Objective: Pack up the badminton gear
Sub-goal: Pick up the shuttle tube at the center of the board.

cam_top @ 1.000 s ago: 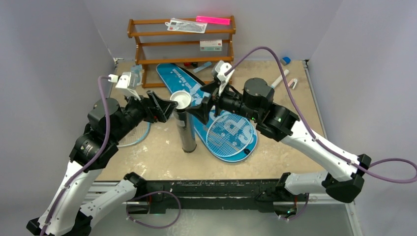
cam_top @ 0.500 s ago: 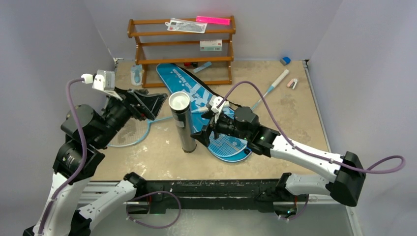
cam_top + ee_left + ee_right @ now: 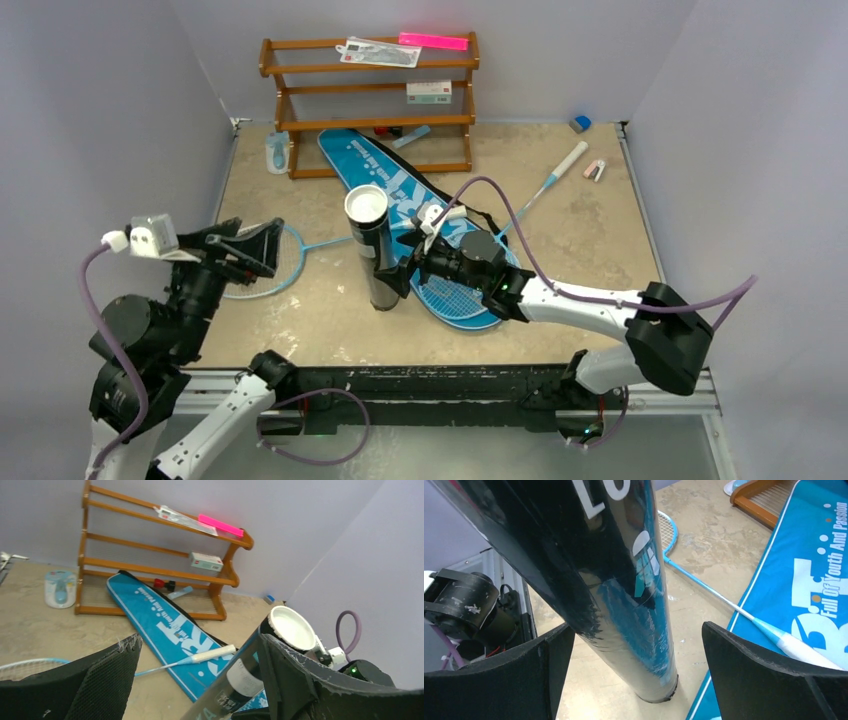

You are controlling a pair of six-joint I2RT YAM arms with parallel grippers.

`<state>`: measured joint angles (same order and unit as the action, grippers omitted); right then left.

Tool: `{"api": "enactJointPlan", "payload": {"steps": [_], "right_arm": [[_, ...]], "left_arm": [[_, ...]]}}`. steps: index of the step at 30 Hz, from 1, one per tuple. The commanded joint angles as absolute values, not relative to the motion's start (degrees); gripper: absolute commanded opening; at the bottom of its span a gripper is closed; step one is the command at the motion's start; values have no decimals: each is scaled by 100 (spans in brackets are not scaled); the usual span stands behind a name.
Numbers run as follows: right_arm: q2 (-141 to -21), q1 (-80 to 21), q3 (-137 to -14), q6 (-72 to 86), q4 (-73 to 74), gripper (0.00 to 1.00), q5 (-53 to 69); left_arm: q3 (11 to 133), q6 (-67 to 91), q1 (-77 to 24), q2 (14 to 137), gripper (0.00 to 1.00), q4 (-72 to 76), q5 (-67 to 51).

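Note:
The black tube [image 3: 374,262] stands upright beside the blue bag [image 3: 392,182], a white cap [image 3: 366,206] on its top. My right gripper [image 3: 392,278] is open low around the tube [image 3: 624,580], its fingers [image 3: 769,680] on either side and apart from it. My left gripper [image 3: 266,248] hangs open and empty to the left, over the head of one light-blue racket [image 3: 262,272]. That racket's white handle [image 3: 212,653] rests on the bag [image 3: 160,622]. The other racket [image 3: 458,288] lies on the bag's wide end, its handle [image 3: 568,160] pointing to the back right.
A brown wooden rack [image 3: 370,122] stands at the back wall with small items on its shelves. A pale-blue bottle [image 3: 277,152] sits left of it. A small blue block [image 3: 581,123] and a small clip [image 3: 596,170] lie at the back right.
Both grippers have left the tube's top. My left arm has drawn back to the left and toward the near edge. My right gripper has dropped to the tube's lower part. Both stayed open.

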<state>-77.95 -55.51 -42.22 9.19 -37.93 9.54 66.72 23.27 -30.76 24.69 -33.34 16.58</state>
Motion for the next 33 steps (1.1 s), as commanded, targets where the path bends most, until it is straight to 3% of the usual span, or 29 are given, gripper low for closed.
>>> {"api": "enactJointPlan", "payload": {"steps": [1, 11, 17, 21, 26, 33], "right_arm": [[-8049, -5625, -4252, 855, -4743, 99, 995], [-8552, -5850, -4634, 475, -4766, 97, 608], [-8621, -5854, -4862, 513, -4593, 73, 653], [-8420, -5847, -4947, 481, -4303, 49, 410], [-7861, -5834, -5862, 331, -2126, 38, 152], [-7840, -5276, -8080, 336, 1571, 37, -768]], "left_arm": [[6214, 2269, -3065, 1986, 83, -3332, 2312], [5294, 2265, -3059, 1499, 83, -3338, 2573], [5097, 2116, -3063, 1453, 83, -3341, 2683], [4986, 2035, -3061, 1420, 83, -3323, 2729], [4914, 1966, -3065, 1477, 83, -3293, 2706], [4896, 2004, -3059, 1734, 83, -3225, 2422]]}}
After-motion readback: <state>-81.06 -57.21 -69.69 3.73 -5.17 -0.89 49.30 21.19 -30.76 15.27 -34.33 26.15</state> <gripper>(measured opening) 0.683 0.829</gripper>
